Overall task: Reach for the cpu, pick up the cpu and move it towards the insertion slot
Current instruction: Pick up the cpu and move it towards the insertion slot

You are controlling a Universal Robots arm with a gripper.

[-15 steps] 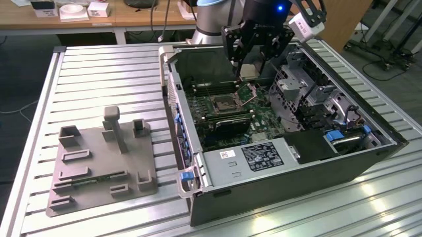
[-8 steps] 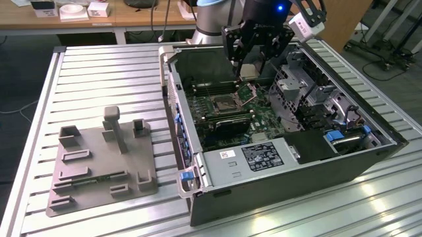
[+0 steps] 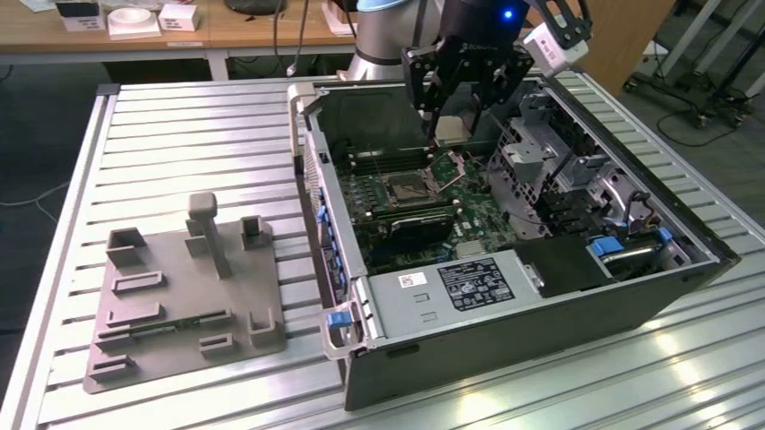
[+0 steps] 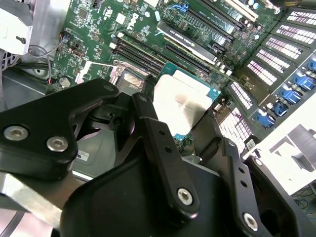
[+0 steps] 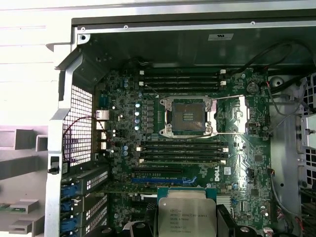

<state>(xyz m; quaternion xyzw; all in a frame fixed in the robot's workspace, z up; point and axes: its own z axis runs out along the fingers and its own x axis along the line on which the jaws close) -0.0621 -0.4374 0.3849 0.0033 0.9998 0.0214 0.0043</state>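
My gripper (image 3: 458,124) hangs over the back of the open computer case (image 3: 502,349), shut on the cpu (image 3: 451,132). The cpu is a small square chip with a silvery-white top (image 4: 183,100), pinched by its edges between two black fingers (image 4: 148,98). In the first wrist view the cpu (image 5: 186,213) sits in front of the camera, level and above the green board. The insertion slot (image 5: 187,116) is a dark square socket in a shiny metal frame, with its flap (image 3: 449,167) swung up. In the exterior view the insertion slot (image 3: 404,186) lies below the held cpu, slightly toward the exterior view's left.
Long memory slots (image 5: 182,150) run on both sides of the socket. A drive cage (image 3: 562,179) and a power supply (image 3: 476,282) crowd the case. A grey plastic tray (image 3: 143,309) holding a green memory stick (image 3: 179,323) lies on the slatted table at the exterior view's left.
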